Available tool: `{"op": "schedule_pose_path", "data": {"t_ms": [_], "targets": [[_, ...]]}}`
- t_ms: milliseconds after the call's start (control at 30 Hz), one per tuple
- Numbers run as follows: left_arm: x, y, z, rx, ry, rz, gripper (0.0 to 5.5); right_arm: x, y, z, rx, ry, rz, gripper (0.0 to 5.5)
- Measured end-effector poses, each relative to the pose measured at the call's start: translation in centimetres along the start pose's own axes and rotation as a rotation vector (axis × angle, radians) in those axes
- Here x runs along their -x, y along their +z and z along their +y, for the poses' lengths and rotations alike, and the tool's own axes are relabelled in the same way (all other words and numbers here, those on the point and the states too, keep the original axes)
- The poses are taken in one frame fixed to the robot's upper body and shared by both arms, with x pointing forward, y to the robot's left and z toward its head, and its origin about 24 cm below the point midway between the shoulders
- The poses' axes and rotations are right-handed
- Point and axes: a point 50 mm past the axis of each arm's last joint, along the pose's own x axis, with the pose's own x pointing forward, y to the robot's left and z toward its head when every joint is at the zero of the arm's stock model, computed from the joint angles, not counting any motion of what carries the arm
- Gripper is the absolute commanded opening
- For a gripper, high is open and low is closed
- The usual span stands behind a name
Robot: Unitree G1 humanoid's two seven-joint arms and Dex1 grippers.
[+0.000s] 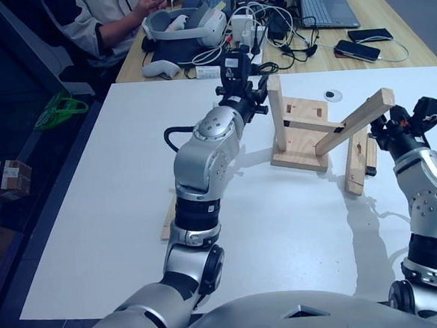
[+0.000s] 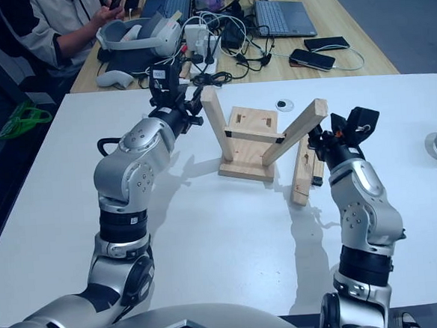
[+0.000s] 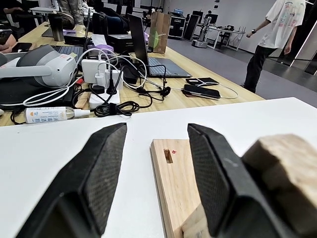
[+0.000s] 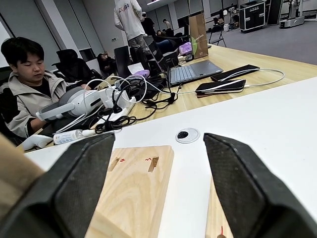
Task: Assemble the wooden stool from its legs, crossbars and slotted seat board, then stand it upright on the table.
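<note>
Legs half-fitted — left gripper [image 3: 157,134] and right gripper [image 4: 159,141] both gape empty; next, the tilted leg [image 1: 354,121] probably wants straightening into the seat board [image 1: 307,146].

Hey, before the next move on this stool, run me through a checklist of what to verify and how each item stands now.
1. Left tool open: ok.
2. Right tool open: ok.
3. Upright pale wooden leg seated in the slotted wooden seat board: cannot tell.
4. Thin wooden crossbar spans to the tilted wooden leg: ok.
5. Tilted wooden leg square to the board: not ok, it leans.
6. Loose wooden piece fitted: not ok, it lies on the white table.
</note>
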Motion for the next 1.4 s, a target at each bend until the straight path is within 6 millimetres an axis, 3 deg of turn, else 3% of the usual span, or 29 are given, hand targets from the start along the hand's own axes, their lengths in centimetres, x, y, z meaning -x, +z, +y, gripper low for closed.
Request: {"op": "schedule_pose_path", "data": {"t_ms": [100,267,667,1100,1233,1400], "targets": [[0.8,-0.1,0.6,-0.021,0.027,0.009,2.28,-1.5,-0.5,0.7,0.015,0.038,0.023,3.36],[1.7,-1.9,1.8,-0.029,0.072,0.097,2.28,-2.0,-1.7,2.1,0.032,0.095,0.059,3.36],[1.2,-2.3,2.1,-0.132,0.148,0.132,2.28,-3.8,-2.3,3.3,0.074,0.098,0.072,3.36],[1.1,-3.0,2.5,-0.156,0.163,0.162,2.28,-3.5,-2.4,3.6,0.072,0.107,0.070,3.36],[2.9,-5.2,3.8,-0.058,0.117,0.201,2.28,-2.8,-1.6,0.9,0.043,0.003,0.035,3.36],[9.1,-6.8,14.1,-0.079,0.514,0.206,2.28,1.3,1.5,-9.6,0.116,-0.444,-0.049,3.36]]}}
